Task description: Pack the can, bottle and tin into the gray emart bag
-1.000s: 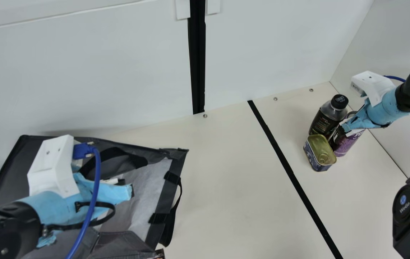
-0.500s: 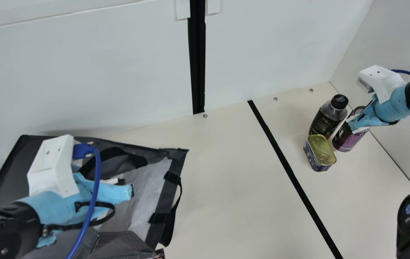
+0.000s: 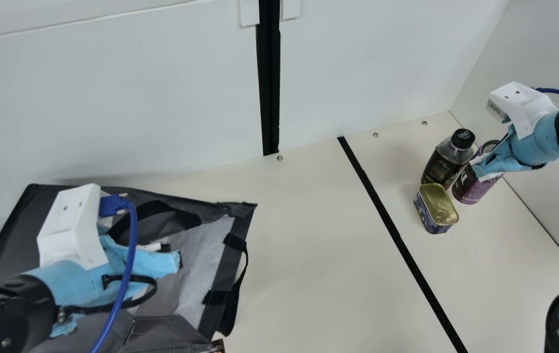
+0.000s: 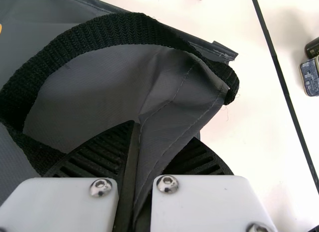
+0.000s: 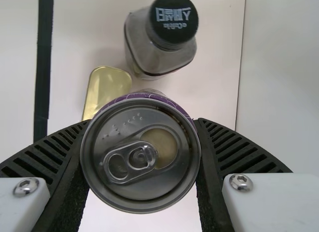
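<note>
Slightly shifted: right tool (image 3: 478, 171), gripping the can (image 3: 473, 187), sits farther from the tin (image 3: 437, 203) than a second ago. Tin and bottle (image 3: 443, 165) unmoved on the surface (image 3: 303, 245). Left tool (image 3: 173, 256) unchanged, clenched on cloth of the gray bag (image 3: 14, 235).

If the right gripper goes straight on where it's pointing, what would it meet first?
The right gripper already holds the can. Past that, the tin looks first in line, though depth is unclear, and the can might touch the table or bottle sooner.
</note>
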